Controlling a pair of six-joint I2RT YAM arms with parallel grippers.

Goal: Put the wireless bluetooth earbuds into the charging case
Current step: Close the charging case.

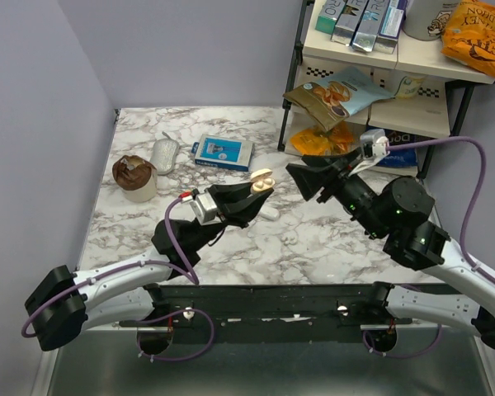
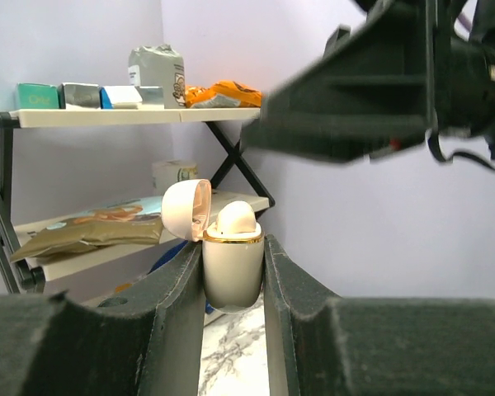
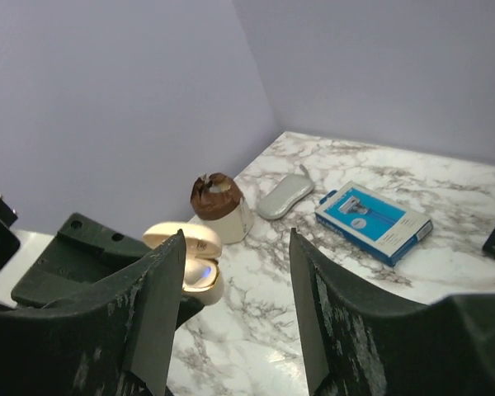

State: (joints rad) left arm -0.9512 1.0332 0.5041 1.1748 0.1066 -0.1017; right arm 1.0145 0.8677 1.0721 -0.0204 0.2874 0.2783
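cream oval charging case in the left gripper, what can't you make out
Left wrist view: the left gripper's fingers hide the sides of the cream oval charging case; one pale rounded earbud shows, a second cannot be told.
Right wrist view: the right gripper's fingers cover the case's edge; its inside is blurred.
Top view: small, but two earbuds show.

Charging case (image 1: 261, 182) in left hand (image 1: 256, 193) above table (image 1: 313, 241), right hand (image 1: 302, 170) just right of it, box (image 1: 223, 152) behind
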